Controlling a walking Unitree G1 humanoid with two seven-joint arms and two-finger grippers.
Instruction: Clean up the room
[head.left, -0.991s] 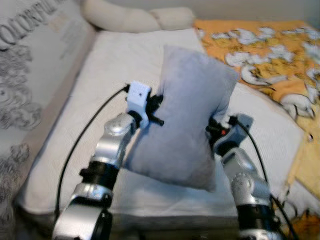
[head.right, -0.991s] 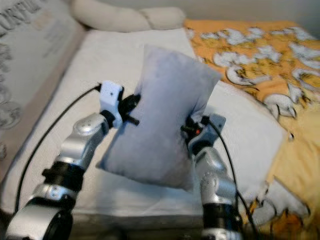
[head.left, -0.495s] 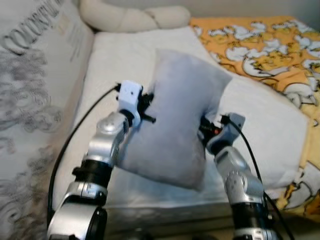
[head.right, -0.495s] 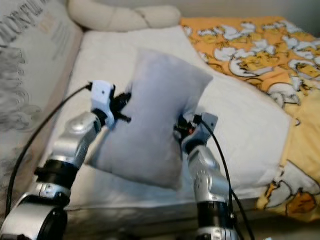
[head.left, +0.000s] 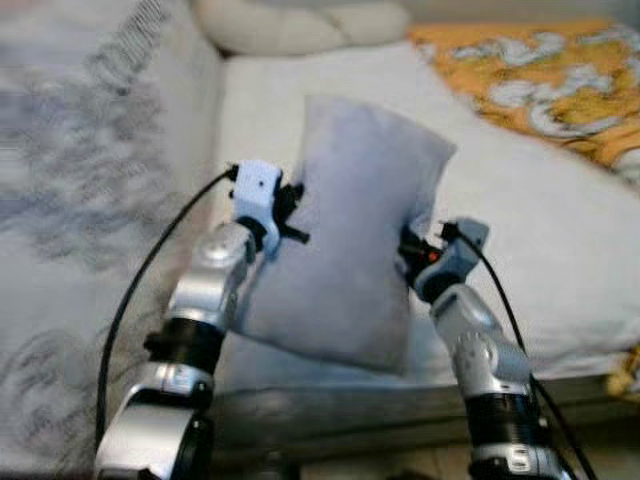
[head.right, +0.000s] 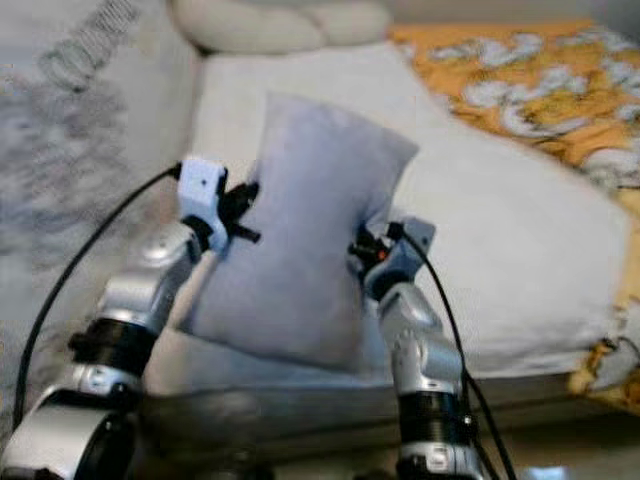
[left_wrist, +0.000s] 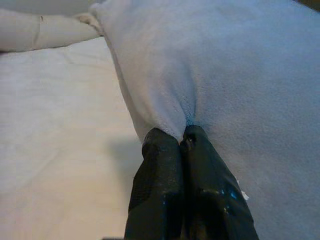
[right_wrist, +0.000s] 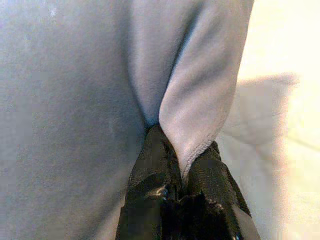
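Observation:
A pale grey-blue pillow (head.left: 350, 230) hangs upright in the air above the near edge of the bed, pinched at both sides. My left gripper (head.left: 296, 212) is shut on its left edge; in the left wrist view the black fingers (left_wrist: 170, 165) clamp a fold of the pillow (left_wrist: 235, 75). My right gripper (head.left: 408, 250) is shut on the right edge, and in the right wrist view its fingers (right_wrist: 160, 165) squeeze a pleat of the fabric (right_wrist: 75, 100).
The bed has a white sheet (head.left: 530, 200). A printed grey cover (head.left: 90, 170) lies on the left, a cream bolster (head.left: 300, 22) at the head, an orange patterned blanket (head.left: 540, 70) at the far right. The bed's front edge (head.left: 330, 410) is just below the pillow.
The whole view has swung left and blurred, so the camera moved. Both grippers keep the same hold on the pillow, still raised between the arms.

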